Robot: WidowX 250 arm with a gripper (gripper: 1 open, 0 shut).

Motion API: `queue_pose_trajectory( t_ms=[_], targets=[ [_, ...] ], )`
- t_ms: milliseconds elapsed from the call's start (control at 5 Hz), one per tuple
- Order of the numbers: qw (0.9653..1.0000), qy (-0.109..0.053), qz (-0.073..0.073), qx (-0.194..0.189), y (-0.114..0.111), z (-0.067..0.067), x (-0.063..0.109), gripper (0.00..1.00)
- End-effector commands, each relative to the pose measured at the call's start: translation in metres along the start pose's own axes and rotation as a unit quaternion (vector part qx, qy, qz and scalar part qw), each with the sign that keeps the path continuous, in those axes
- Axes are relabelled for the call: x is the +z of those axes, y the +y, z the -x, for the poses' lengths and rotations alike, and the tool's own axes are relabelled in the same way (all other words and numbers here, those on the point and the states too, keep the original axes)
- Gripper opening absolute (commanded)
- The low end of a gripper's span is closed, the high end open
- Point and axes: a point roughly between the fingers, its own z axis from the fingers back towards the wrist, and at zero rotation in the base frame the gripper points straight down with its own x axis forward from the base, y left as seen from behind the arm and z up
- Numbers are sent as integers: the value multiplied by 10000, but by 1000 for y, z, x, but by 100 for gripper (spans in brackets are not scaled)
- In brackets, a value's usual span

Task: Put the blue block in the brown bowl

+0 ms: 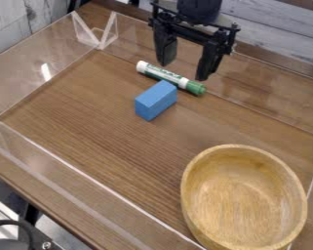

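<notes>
Nearby, the blue block (pixel 155 100) lies below-left of the spread, empty fingers (pixel 163 43).

Open wooden table (pixel 81 112) bounded by low clear walls (pixel 42 161) at the left and near edges. The gripper (pixel 190 61), fingers spread, hangs at the far side just above a green-and-white marker (pixel 171 78). The blue block (pixel 155 100) lies just near of the marker. Bare tabletop separates the block from the brown bowl (pixel 245 195), near right; space above the bowl is unobstructed.

Brown bowl (pixel 245 200) cropped at bottom edge
</notes>
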Motion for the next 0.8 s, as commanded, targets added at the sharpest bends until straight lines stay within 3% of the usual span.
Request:
queue_pose_trajectory(
  t_ms=[0, 600],
  targets=[
    [10000, 22, 7, 49, 5, 1, -8, 100],
    [9996, -198, 152, 137, 29, 7, -29, 100]
  ],
)
